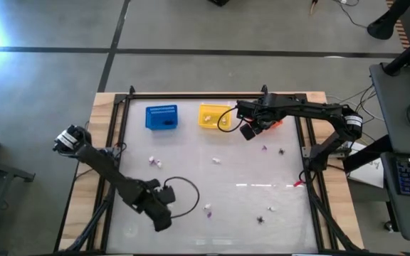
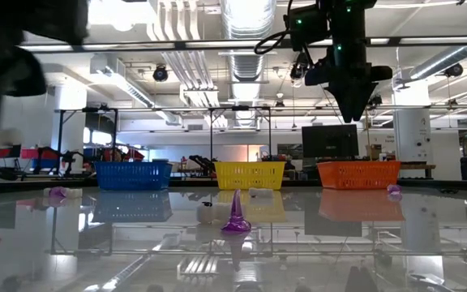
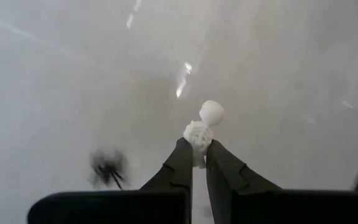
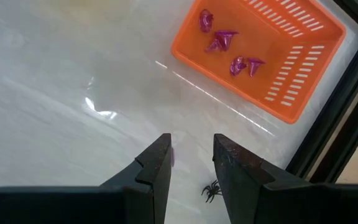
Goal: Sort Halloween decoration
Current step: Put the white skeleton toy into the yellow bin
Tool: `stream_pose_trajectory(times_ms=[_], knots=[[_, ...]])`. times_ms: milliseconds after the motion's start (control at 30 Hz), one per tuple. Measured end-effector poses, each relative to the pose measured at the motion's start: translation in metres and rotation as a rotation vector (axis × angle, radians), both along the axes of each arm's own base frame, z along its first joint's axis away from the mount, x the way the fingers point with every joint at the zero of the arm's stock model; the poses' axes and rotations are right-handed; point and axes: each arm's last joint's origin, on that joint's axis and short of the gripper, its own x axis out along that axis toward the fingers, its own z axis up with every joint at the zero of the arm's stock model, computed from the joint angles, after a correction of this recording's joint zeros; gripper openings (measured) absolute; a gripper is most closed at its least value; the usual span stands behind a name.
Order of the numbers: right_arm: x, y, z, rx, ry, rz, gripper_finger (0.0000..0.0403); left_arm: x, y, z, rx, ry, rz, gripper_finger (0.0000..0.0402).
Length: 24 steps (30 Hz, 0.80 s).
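The Halloween decoration is a scatter of tiny trinkets on the glossy white table. A white one [image 3: 209, 114] with a round head sticks out of my shut left gripper [image 3: 196, 148], which is near the table's front left [image 1: 164, 215]. A black spider [image 3: 107, 167] lies on the table below it. My right gripper [image 4: 191, 149] hangs open above the table beside the orange basket [image 4: 272, 56], which holds several purple trinkets [image 4: 219, 40]. Under it lie a black spider [image 4: 212, 190] and a purple bit [image 4: 172, 158]. A purple cone trinket [image 2: 235, 216] stands mid-table. My left gripper pinches the white trinket's lower body [image 3: 197, 134] between its two fingertips [image 3: 182, 155], coming from above and pointing steeply down. The round head pokes out beyond the fingers. The trinket looks lifted off the table.
The blue basket [image 1: 161, 117] and the yellow basket [image 1: 214, 116] stand at the table's far side, left of the orange one. More trinkets lie scattered: white and purple [image 1: 155, 162], white [image 1: 217, 160], purple [image 1: 207, 209], black [image 1: 260, 220]. A black frame rail [image 1: 309, 163] edges the table.
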Motion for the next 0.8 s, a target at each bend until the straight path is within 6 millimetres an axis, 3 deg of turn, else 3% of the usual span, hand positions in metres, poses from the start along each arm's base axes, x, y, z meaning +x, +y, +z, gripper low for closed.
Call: stream_pose_trajectory(times_ms=[167,500,800], knots=[[0.000,0.000,0.000,0.000,0.001,0.001,0.0111,0.016,0.029,0.009,0.065,-0.058,0.021,0.0000],[-0.001,-0.001,0.000,-0.037,0.019,0.026,0.0109,0.044,0.106,0.024,0.175,-0.124,0.036,0.0000],[0.000,-0.002,0.000,-0.033,0.023,0.058,0.0093,0.057,0.194,0.032,0.251,-0.156,0.070,0.0000]])
